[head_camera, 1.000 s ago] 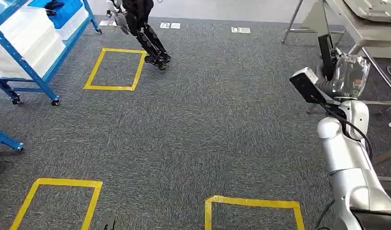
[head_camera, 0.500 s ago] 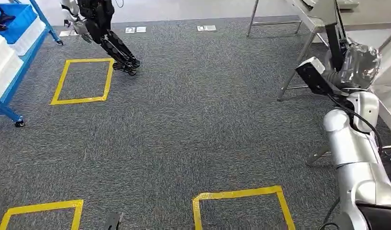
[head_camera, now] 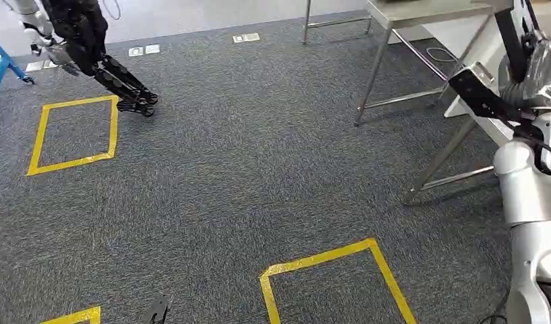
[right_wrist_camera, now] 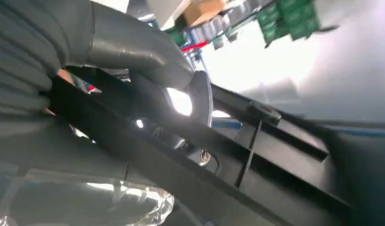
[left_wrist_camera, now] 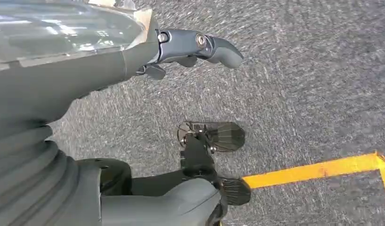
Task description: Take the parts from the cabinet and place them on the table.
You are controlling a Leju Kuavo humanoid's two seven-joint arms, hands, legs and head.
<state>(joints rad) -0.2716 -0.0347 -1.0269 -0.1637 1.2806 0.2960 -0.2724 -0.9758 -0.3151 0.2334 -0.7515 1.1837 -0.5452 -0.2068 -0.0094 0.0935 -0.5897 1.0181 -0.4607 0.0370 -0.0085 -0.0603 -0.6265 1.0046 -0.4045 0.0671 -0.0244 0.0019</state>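
The part (right_wrist_camera: 256,155) is a long, flat black plastic piece with raised ribs and a thin cross-brace; in the right wrist view it runs slantwise across the frame from the left edge to the lower right. In the head view its narrow black upper end (head_camera: 512,40) stands up at the upper right of the frame, rising above the hand.

The right hand (head_camera: 539,67) is closed around this part: in the right wrist view the thick grey thumb (right_wrist_camera: 148,52) curls over the black piece from above and presses against it. A clear plastic cover wraps the hand, so its darker fingers cannot be made out well. A black camera block (head_camera: 478,91) juts out to the left just below the hand, and the silver right arm (head_camera: 529,202) runs down the right edge of the frame.

The left hand (left_wrist_camera: 190,52) hangs over the carpet with nothing in it; the thumb is stretched out straight, apart from the rest.

A metal-legged desk (head_camera: 421,10) stands at the top right of the head view, left of the held part. Grey carpet (head_camera: 259,155) with yellow tape squares (head_camera: 73,135) covers the floor. Another robot (head_camera: 90,54) stands at the upper left.
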